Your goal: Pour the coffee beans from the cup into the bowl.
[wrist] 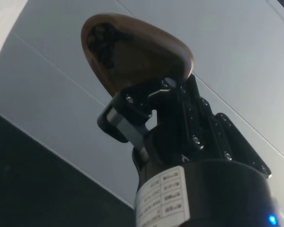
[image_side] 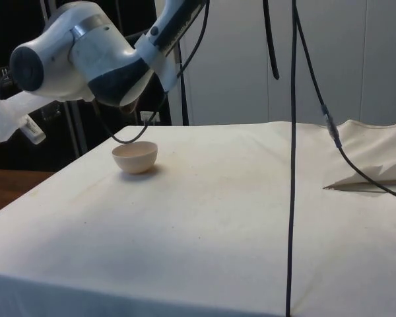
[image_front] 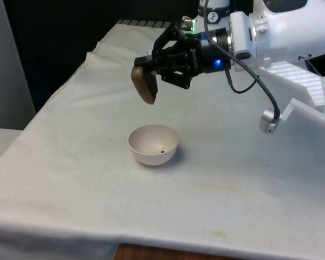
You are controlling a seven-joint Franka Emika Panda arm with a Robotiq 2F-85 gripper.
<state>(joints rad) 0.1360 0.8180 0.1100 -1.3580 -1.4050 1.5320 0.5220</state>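
Cup and bowl are the two things that matter, but going by bulk, the table (image_front: 249, 189) comes first: a long surface under a white cloth (image_side: 218, 218), lightly stained in places, with a fold in the cloth towards the side view's right. Above it the white arm (image_front: 284, 38) reaches in from the front view's right, its wrist turned level so the gripper (image_front: 151, 67) points towards the front view's left. A black cable (image_front: 257, 86) droops in a loop beneath the wrist.

The white bowl (image_front: 153, 144) sits upright on the cloth roughly mid-table, well below the gripper and a little nearer the camera in the front view. A single dark bean lies at its bottom.

The brown cup (image_front: 144, 84) is off the table, held in the air above and slightly to the front view's left of the bowl. It is tipped hard over, its mouth facing down and sideways. In the wrist view the jaws are closed on the cup (wrist: 132, 52), pinching its wall near the rim, and the dark inside of the cup shows.
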